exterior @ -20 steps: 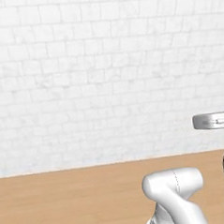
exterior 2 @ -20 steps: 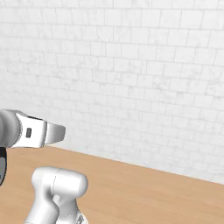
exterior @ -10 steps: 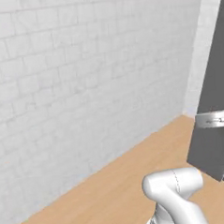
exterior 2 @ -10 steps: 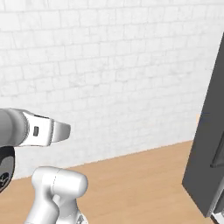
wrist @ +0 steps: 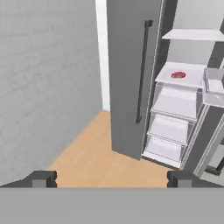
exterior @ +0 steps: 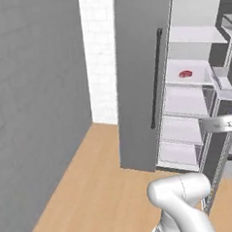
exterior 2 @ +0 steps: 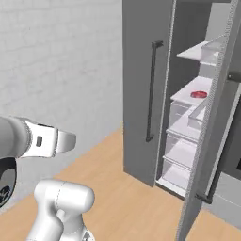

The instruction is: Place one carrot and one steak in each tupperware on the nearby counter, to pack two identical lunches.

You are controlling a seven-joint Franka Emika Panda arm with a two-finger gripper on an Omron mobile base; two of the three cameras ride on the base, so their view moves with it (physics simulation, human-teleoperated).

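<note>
The base has swung round from the blank tiled wall, and an open fridge (exterior: 184, 84) now stands ahead. A small red piece, probably a steak (wrist: 178, 75), lies on a middle shelf (wrist: 192, 81). The gripper (wrist: 111, 178) hangs wide and empty. Fetching can begin.

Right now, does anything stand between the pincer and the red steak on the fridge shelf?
Nothing visible does. The steak lies on a white shelf in the fridge's open side; the closed door stands left of it. The pincer is open, far back over the wooden floor.
</note>
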